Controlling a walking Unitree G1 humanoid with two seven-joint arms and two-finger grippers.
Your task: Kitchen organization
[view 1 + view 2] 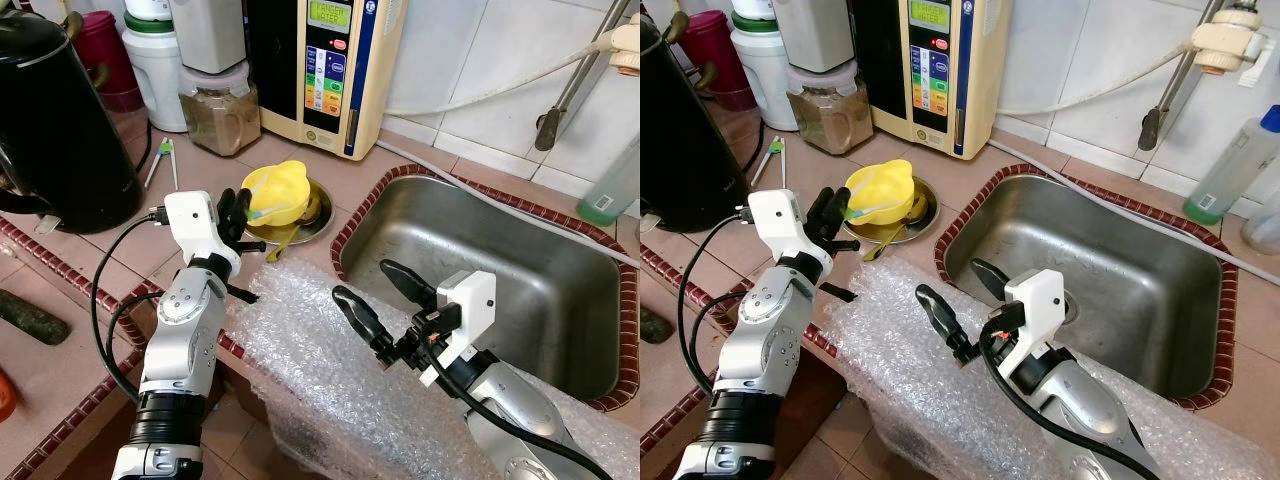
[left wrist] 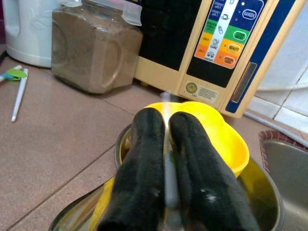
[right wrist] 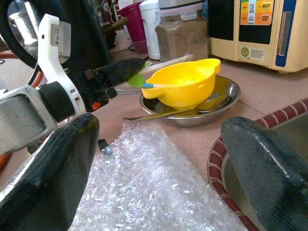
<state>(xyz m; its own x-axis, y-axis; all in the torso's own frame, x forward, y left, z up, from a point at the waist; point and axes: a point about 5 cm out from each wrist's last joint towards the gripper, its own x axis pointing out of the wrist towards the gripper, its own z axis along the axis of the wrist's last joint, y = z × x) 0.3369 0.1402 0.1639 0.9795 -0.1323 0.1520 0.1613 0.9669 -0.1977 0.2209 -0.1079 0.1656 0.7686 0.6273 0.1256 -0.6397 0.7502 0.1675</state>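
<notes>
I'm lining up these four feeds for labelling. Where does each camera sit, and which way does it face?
Left eye, right eye: on the head, looking down at the counter, sink and bubble wrap; both arms show.
Left wrist: along the left gripper, shut on a thin utensil over the yellow bowl.
Right wrist: between the open right gripper fingers, facing the bowl and left gripper.
All four share the yellow bowl.

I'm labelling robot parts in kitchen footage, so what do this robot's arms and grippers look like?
Both arms are silver metal with rounded joint housings and black collars. Each wrist carries a boxy white plastic block with loose black cables looping from it. The left gripper and right gripper each have two long black fingers, matte and slightly textured, with rounded tips. No readable markings show on them.
</notes>
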